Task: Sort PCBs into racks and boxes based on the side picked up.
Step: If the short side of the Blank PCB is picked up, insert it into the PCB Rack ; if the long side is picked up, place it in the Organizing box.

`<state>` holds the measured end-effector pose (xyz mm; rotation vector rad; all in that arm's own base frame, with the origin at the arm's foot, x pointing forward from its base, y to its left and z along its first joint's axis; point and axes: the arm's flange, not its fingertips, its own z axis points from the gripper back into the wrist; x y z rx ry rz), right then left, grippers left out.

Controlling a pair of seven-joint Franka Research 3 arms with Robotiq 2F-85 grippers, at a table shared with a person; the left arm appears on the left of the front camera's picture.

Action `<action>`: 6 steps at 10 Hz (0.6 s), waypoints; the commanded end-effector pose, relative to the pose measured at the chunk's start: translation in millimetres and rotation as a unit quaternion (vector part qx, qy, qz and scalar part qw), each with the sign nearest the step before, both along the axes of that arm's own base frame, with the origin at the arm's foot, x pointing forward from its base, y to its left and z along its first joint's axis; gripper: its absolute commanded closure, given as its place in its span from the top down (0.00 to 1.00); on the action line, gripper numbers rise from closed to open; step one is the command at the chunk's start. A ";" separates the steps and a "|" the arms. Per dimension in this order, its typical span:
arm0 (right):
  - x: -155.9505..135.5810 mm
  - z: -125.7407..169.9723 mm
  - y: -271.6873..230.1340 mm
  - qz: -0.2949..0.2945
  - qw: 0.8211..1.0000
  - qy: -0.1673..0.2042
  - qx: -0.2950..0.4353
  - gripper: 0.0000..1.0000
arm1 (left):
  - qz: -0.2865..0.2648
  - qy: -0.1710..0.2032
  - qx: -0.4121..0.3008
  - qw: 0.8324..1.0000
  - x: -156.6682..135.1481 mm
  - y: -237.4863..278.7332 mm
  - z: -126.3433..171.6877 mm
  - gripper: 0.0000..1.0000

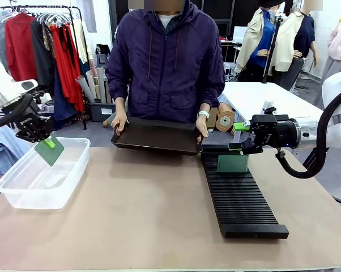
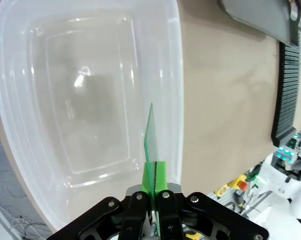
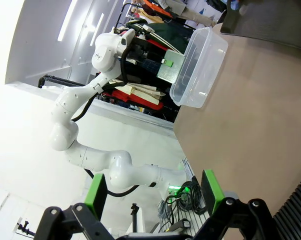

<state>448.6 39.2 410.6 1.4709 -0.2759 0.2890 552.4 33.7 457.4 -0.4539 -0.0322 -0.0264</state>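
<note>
My left gripper (image 1: pixel 46 140) is shut on the top edge of a green PCB (image 1: pixel 50 152), which hangs tilted over the clear plastic box (image 1: pixel 23 190). In the left wrist view the board (image 2: pixel 150 137) shows edge-on between the shut fingers (image 2: pixel 159 175), above the box's inside (image 2: pixel 90 100). My right gripper (image 1: pixel 238 137) stands open and holds nothing, just above a second PCB (image 1: pixel 233 164) standing upright in the far slots of the long black rack (image 1: pixel 244 204). The right wrist view shows its green pads (image 3: pixel 96 192) spread apart.
A person at the far side holds a dark tray (image 1: pixel 156 137) in both hands at the table's far edge, beside the rack's end. Brown table surface (image 1: pixel 148 215) lies bare between box and rack. Tape rolls (image 1: pixel 224 120) sit behind the tray.
</note>
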 end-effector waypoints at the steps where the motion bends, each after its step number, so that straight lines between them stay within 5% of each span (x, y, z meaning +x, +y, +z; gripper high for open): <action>1: -0.6 1.2 1.4 0.002 1.000 -0.008 -0.001 1.00 | -0.013 -0.008 0.007 1.000 11.0 4.7 -15.2 0.00; 6: -0.6 1.2 1.4 0.002 1.000 -0.008 -0.001 1.00 | -0.010 0.018 0.012 1.000 32.7 4.8 -66.9 0.00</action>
